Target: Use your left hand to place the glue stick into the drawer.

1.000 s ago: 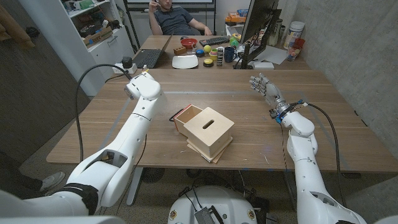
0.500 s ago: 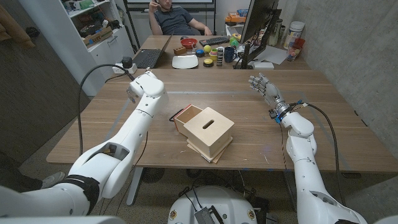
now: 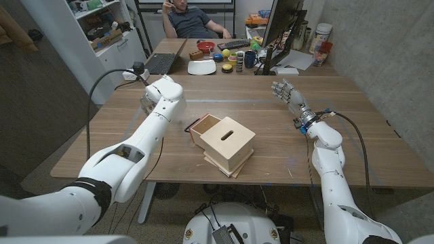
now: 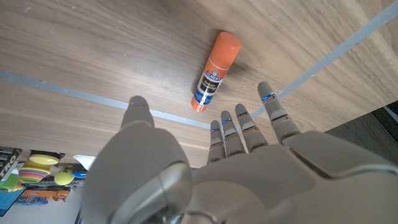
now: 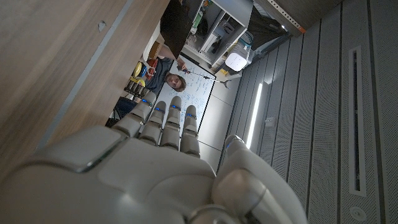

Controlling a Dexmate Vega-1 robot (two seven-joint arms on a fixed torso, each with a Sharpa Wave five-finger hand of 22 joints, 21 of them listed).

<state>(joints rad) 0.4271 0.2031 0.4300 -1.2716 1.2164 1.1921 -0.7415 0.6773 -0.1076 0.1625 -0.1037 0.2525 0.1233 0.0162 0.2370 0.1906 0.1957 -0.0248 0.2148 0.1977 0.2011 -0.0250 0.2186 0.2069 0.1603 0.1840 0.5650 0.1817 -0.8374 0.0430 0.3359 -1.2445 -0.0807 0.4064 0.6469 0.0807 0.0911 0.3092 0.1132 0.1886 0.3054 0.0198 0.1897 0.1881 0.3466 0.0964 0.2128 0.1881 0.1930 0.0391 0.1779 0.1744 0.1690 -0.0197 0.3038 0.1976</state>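
Observation:
An orange-capped glue stick [image 4: 214, 71] lies on the wooden table [image 4: 93, 43], just beyond my left hand's fingertips [image 4: 267, 96]. My left hand [image 4: 205, 168] hovers over it with fingers spread, holding nothing. In the head view my left wrist [image 3: 165, 91] is at the table's far left-middle. The light wooden box [image 3: 227, 144] stands in the middle, its drawer [image 3: 203, 127] pulled out a little toward my left arm. My right hand [image 3: 287, 95] is raised at the far right, fingers apart and empty; the right wrist view looks along its palm [image 5: 155, 162].
A second desk behind the table carries a laptop [image 3: 161, 63], a white bowl [image 3: 202, 67], small coloured items and a monitor [image 3: 281, 27]. A person [image 3: 190, 17] sits there. A black cable [image 3: 91, 95] loops off the table's left edge.
My left hand has come down a little toward the table and turned slightly. The right arm and the box have not moved.

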